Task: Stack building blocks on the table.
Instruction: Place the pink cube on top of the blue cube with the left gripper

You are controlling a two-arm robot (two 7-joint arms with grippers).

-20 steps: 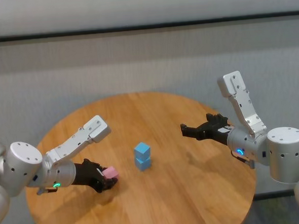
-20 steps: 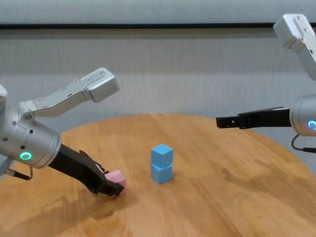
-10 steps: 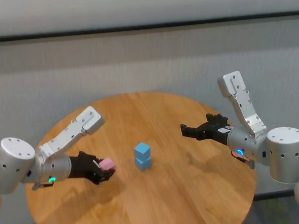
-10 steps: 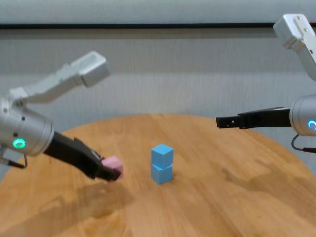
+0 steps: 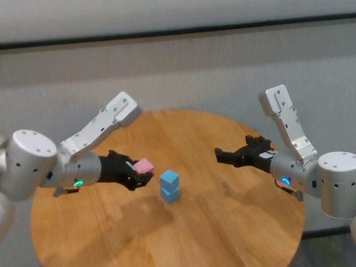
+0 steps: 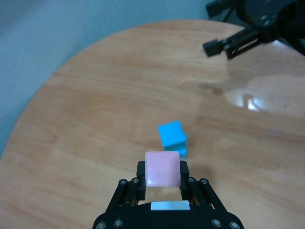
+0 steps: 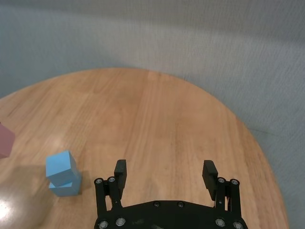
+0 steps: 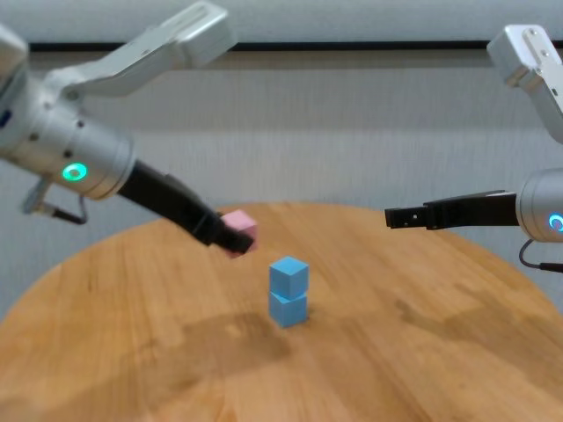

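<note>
1. Left end effector (image 6: 162,183) is clamped on the pink block (image 6: 162,169), one finger (image 6: 141,177) on each of two opposite side faces, top and bottom faces left free. Block is in the air, clear of the counter (image 5: 190,229).
2. Pink block sits just beside the blue stack (image 5: 170,186) on the robot's left, and above its top in the chest view. Not yet over it.
3. Blue stack: upper blue block (image 8: 288,274) on lower blue block (image 8: 288,308), near the middle of the counter. The upper one looks twisted slightly off the lower one.
4. Handling, my read: small matte cubes, likely light and rigid, faces not slick. A flat-face pinch like this should hold without much squeeze. Nothing looks fragile.
5. Grip point looks right: side faces, fingers clear of the underside, so the block can be set down flat.
6. Step in hand, judged: carry the pink block over the stack and seat it as the third level. Two of three levels are done.
7. Risk: a stack of light blocks tips easily. A sideways nudge from the fingers or an off-centre landing could topple the upper blue block. Come down vertical, square to the top face.
8. Right end effector (image 7: 165,174) hangs over the counter's right side, fingers spread wide, holding nothing, well apart from the stack.
</note>
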